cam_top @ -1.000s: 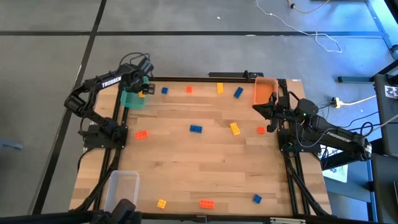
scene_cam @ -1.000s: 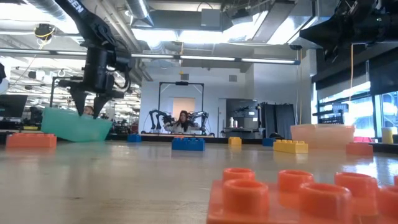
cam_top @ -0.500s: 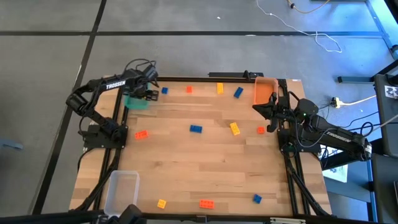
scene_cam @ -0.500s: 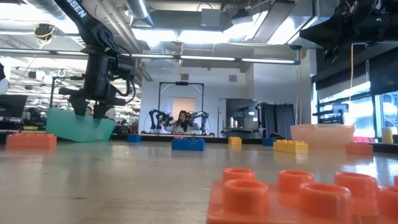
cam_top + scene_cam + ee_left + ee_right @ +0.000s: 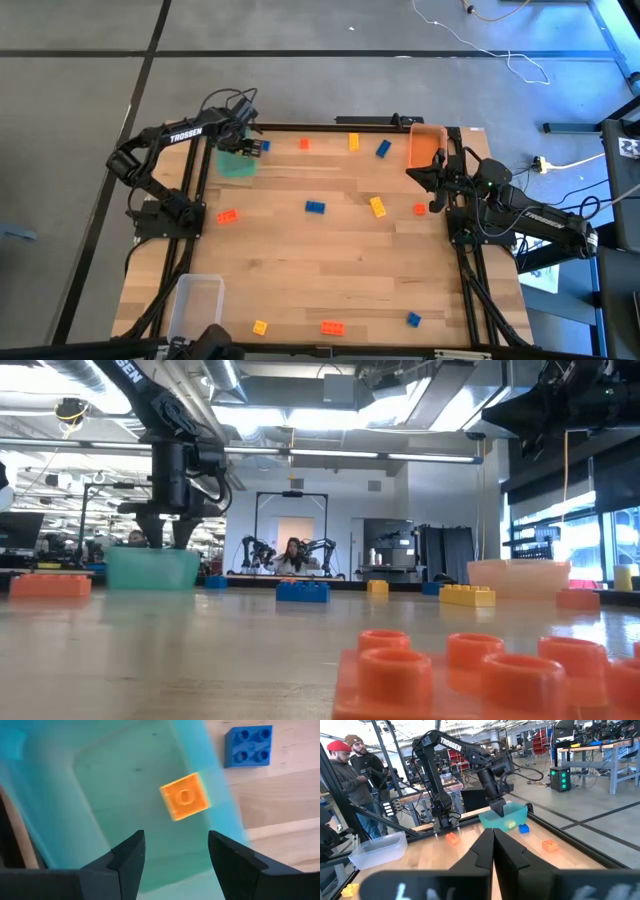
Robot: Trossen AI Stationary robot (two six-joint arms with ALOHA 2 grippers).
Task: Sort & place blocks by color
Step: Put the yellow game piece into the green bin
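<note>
Green bin (image 5: 237,162) seemingly in left gripper (image 5: 243,150)

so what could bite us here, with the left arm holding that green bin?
1. The left gripper grips only the wall of the green bin, so it could tilt or slip.
2. The loose yellow block inside may slide or bounce out.
3. The blue block sits right beside the bin and could get knocked.
The right gripper waits, shut, by the orange bin.
</note>
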